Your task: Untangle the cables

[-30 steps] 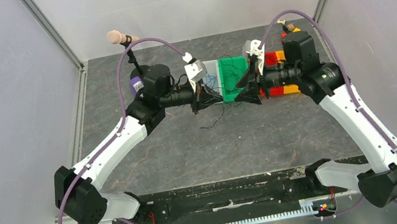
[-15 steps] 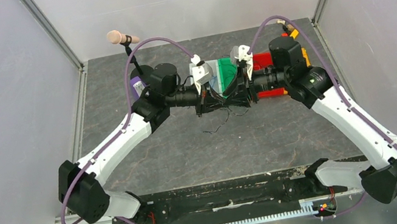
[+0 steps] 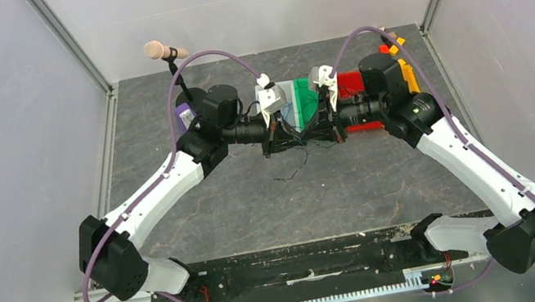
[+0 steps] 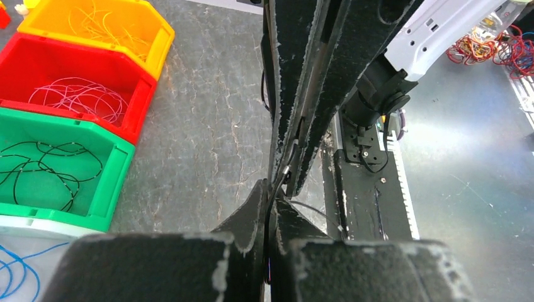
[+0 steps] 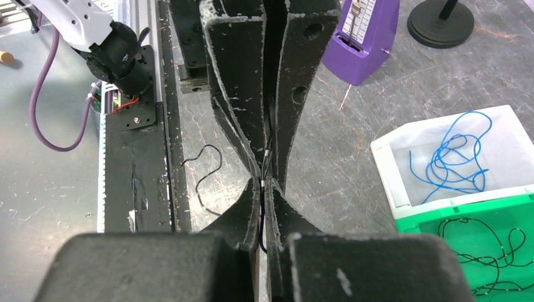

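Just in front of the green bin: the left gripper and the right gripper meet tip to tip, well above the table.
Fingers: black wedge shapes, narrow at the tip, with a rough surface and pale, worn edges.
Black cable: very thin and flexible. One part runs between the two pairs of tips, and a loose end hangs in a curl above the table, on the arm-base side of the green bin.
Left gripper state: jaws pressed together with the black cable pinched between them.
Right gripper state: jaws also pressed together, gripping the same black cable where a small pale tip shows.
Table surface: dark grey, matte, with a veined pattern like stone.
Green bin: hard, glossy plastic, box shape, with more black cables lying inside in loose loops.
White bin: touches the green bin on one side and contains a blue cable in a tangle.
Red bin: touches the green bin on the other side and contains thin purple loops.
Orange bin: after the red bin, farther from the green bin, with yellow cables inside.
Left arm: white shell with black joints. It rises from its base, bends at the elbow, and the wrist lies level, pointing toward the green bin.
Right arm: a mirror pose, with the wrist level and pointing at the left one.
Purple hoses: thick, smooth, arching over each wrist.
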